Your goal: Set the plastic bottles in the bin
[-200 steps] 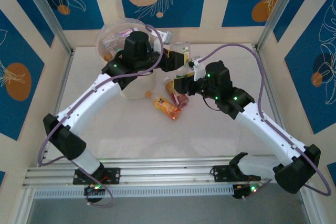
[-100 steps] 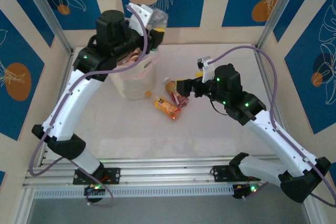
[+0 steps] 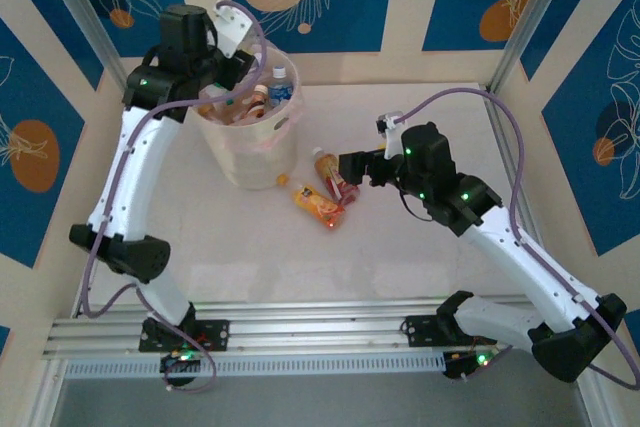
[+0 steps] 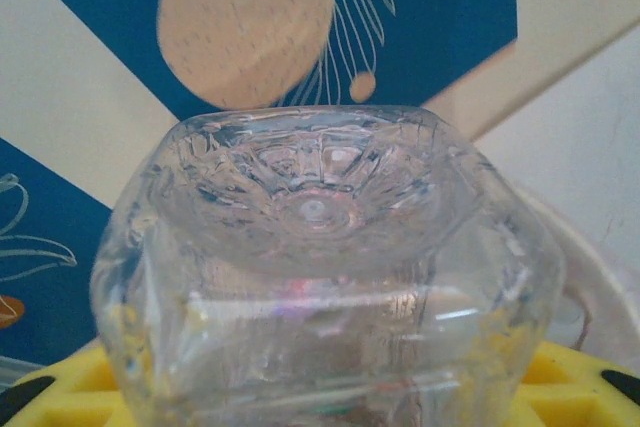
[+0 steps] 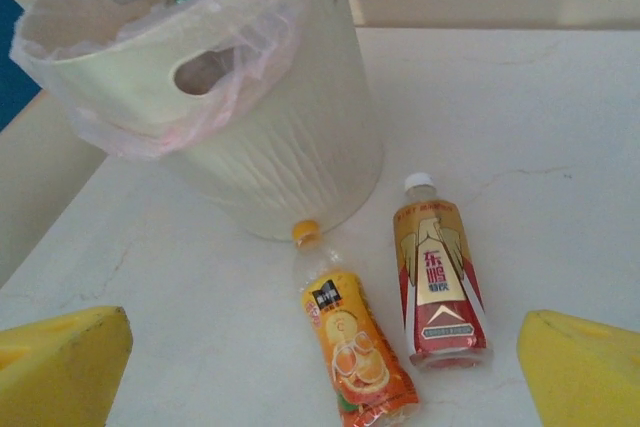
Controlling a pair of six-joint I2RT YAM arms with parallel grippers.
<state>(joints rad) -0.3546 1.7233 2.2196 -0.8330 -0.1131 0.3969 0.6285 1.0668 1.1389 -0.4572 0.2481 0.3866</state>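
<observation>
Two bottles lie on the tabletop (image 5: 560, 147) in front of the bin (image 5: 290, 147): an orange-labelled bottle (image 5: 355, 347) and a red-labelled bottle (image 5: 438, 287). They are side by side, caps pointing toward the bin. The orange one's cap sits right at the bin's foot, though I can't tell whether it touches.

My right jaws are spread as wide as they go and hold nothing. Their yellow fingers (image 5: 60, 367) show at the lower corners of the wrist view, and both bottles lie between them. I'd say that arm is lined up this way to come down on one of the pair.

The left jaws are part-closed on a clear bottle (image 4: 320, 277), its base turned at the wrist camera and a yellow pad (image 4: 575, 387) on each side. From overhead, the left arm (image 3: 125, 162) is lifted high, with its wrist over the bin's far-left rim. I reckon the height is there so the bottle drops inside the pinkish bag (image 5: 250, 57) folded over the rim, rather than clipping the edge.

Count, then:
- One bin.
- One bottle in the left jaws.
- Two bottles on the tabletop.
- Inside the bin, a blue-labelled bottle (image 3: 281, 82) and a pale-capped bottle (image 3: 258, 95).

The rest of what's in the bin is a jumble I can't count.
</observation>
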